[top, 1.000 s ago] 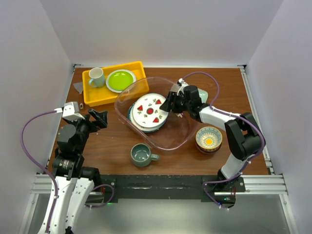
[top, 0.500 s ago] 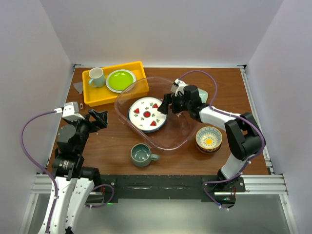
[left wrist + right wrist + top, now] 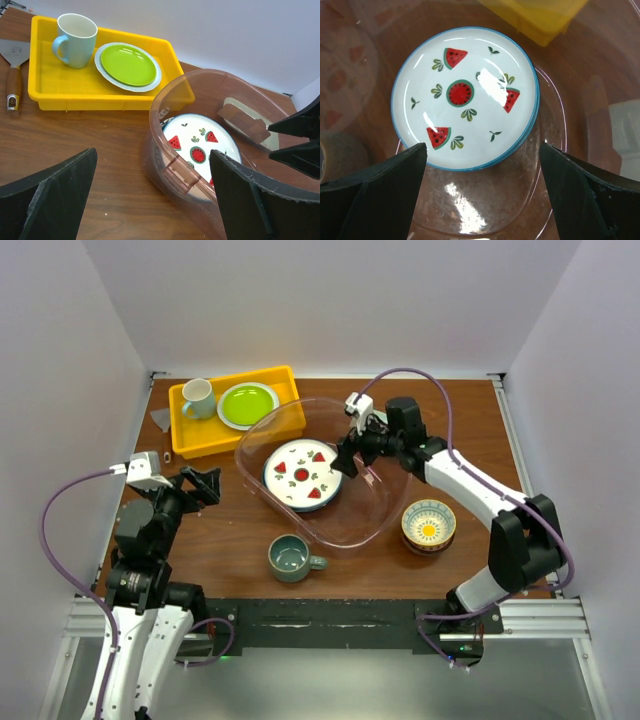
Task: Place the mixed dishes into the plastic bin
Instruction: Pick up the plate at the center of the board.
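Observation:
The clear plastic bin (image 3: 356, 537) sits mid-table. Inside it lies a stack of white plates (image 3: 302, 474) with red watermelon marks, flat on the floor of the bin (image 3: 485, 200). My right gripper (image 3: 346, 454) hangs open just above the plates' right edge, holding nothing; in its wrist view the top plate (image 3: 465, 97) fills the space ahead of the right gripper (image 3: 483, 146). A grey-green mug (image 3: 290, 558) stands in front of the bin. At the bin's right is a patterned bowl (image 3: 429, 524) with a yellow inside. My left gripper (image 3: 200, 483) is open, left of the bin (image 3: 165, 95).
A yellow tray (image 3: 190, 435) at the back left holds a lime-green plate (image 3: 247, 403) and a pale mug (image 3: 199, 397). A spatula (image 3: 12, 75) lies left of it. A pale-green dish (image 3: 272, 142) shows through the bin's far wall. White walls close three sides.
The top plate was tilted in my right gripper; now it lies flat on the stack. The right gripper has opened and risen slightly. The left arm has not moved.

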You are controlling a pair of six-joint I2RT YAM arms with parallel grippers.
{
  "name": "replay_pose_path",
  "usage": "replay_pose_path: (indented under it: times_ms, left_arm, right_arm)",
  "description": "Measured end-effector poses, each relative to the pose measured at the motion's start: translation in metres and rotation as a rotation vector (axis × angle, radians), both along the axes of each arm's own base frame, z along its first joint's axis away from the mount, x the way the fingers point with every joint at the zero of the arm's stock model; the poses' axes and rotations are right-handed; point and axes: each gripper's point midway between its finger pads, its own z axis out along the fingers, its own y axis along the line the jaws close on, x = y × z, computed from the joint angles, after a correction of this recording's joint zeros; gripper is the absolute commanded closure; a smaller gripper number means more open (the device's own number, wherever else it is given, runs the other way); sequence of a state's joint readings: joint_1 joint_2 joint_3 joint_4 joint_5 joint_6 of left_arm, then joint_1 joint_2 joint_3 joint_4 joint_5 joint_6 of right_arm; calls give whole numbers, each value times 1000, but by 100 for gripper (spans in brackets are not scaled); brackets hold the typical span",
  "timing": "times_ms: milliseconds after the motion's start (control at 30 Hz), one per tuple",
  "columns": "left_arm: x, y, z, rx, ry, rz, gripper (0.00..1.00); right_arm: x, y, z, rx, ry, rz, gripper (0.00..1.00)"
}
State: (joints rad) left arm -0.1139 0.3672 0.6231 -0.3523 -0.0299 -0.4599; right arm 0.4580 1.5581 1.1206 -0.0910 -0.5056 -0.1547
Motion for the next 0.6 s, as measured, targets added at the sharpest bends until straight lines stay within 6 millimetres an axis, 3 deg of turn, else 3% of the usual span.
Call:
replay_pose_path:
  times_ms: [300, 600]
  left_arm:
    - [-3, -2, 4, -2, -19, -12, 0]
    - [-2, -7, 1, -4, -18, -38, 0]
  right_arm:
    - [-36, -23, 25, -144, -131, 168, 2]
    - [-54, -60, 87, -188, -292, 169, 2]
